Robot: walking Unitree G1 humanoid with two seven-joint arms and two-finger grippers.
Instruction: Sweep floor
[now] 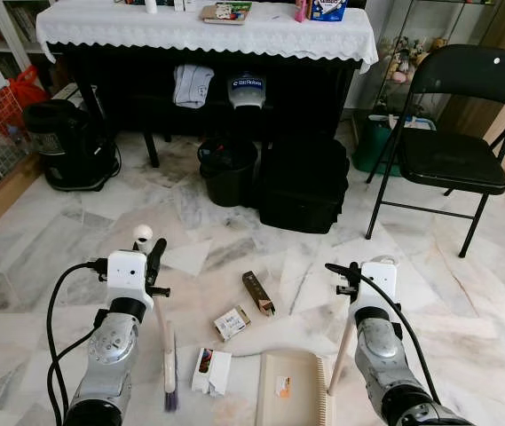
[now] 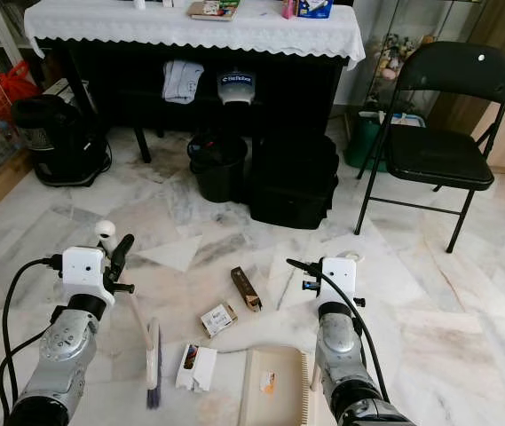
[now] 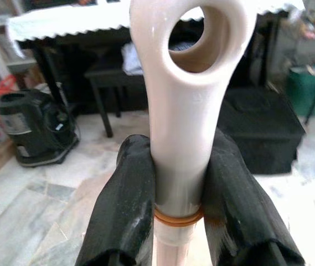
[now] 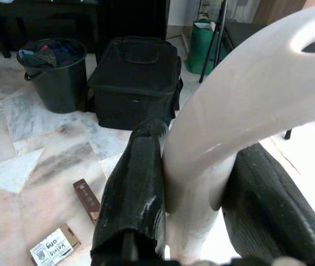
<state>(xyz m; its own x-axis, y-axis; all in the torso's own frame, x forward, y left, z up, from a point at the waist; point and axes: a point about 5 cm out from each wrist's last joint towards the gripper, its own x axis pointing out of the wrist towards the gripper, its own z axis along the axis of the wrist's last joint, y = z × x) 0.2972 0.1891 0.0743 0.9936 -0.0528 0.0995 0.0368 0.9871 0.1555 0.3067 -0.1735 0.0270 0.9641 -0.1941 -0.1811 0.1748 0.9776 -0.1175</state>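
I take the dustpan (image 1: 289, 388) as my landmark: it lies flat on the marble floor (image 1: 465, 293) right in front of the robot, its toothed edge on the right. Well beyond it stand the black case (image 1: 303, 185) and the black bin (image 1: 228, 170) under the covered table (image 1: 208, 31), with the folding chair (image 1: 454, 142) farther off to the right.

My right gripper (image 4: 196, 183) is clamped on the dustpan's pale handle (image 1: 342, 355), which rises from the pan's right side. My left gripper (image 3: 180, 185) is clamped on the brush handle (image 3: 186, 100); the brush (image 1: 169, 359) hangs to the left of the pan, bristles near the floor.

3 bits of litter wait: a brown box (image 1: 258, 292) beyond the pan, a small white carton (image 1: 232, 322) nearer its left corner, and a white packet (image 1: 210, 371) just beside its left edge.

My worries, as I judge them: the packet sits between brush and pan, so a hard stroke could flick it over the pan. The brown box is farthest; a sweep could skid it toward the black case. If I tilt the pan's handle, the lip may lift and litter slide under it.
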